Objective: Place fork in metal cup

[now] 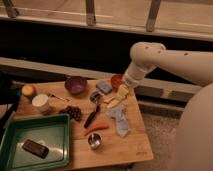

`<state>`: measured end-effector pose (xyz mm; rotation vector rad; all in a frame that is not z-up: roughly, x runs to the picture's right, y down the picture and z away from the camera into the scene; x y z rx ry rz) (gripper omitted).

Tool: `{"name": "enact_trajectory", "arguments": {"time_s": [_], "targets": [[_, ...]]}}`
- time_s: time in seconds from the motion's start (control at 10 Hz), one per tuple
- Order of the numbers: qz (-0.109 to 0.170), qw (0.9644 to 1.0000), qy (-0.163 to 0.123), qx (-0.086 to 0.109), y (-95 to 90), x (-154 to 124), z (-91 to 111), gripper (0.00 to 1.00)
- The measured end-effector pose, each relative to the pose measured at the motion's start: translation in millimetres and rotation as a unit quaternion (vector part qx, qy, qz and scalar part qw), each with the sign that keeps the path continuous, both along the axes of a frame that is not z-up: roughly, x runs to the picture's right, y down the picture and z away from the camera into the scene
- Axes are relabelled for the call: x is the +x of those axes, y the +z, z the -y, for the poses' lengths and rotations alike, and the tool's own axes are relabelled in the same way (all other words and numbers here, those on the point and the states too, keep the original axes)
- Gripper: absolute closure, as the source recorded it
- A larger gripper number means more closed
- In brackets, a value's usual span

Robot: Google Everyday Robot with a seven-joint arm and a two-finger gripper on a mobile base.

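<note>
A: Where's the gripper?
B: The gripper (118, 98) hangs over the back-right part of the worktop (127, 149), just in front of the orange bowl (116, 80) and right of the blue sponge (104, 87). Jaws are apart, not clamped on anything.
A: Fork?
B: The fork (59, 97) lies flat on the left side, btwn the white cup (41, 102) and the purple bowl (76, 85). It's well apart from the gripper.
A: Metal cup?
B: The metal cup (94, 141) stands upright near the front edge, just in front of the carrot (96, 128) and right of the green tray (15, 131).
A: Anything else?
B: The black-handled utensil (92, 115) is mid-worktop, w/ a grey cloth (120, 122) to its right.
</note>
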<state>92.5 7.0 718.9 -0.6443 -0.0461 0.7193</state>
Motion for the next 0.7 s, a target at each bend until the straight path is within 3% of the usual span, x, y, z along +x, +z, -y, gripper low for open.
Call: {"name": "enact_trajectory", "arguments": {"time_s": [0.2, 0.4, 0.5, 0.7], "targets": [[0.047, 0.9978, -0.043, 0.018, 0.2, -58, 16, 0.34], [0.105, 0.9909, -0.077, 0.033, -12.2, -113, 23, 0.34], [0.127, 0.9876, -0.084, 0.039, -20.2, -130, 25, 0.34], [0.130, 0.9870, -0.085, 0.040, -21.5, -132, 25, 0.34]]}}
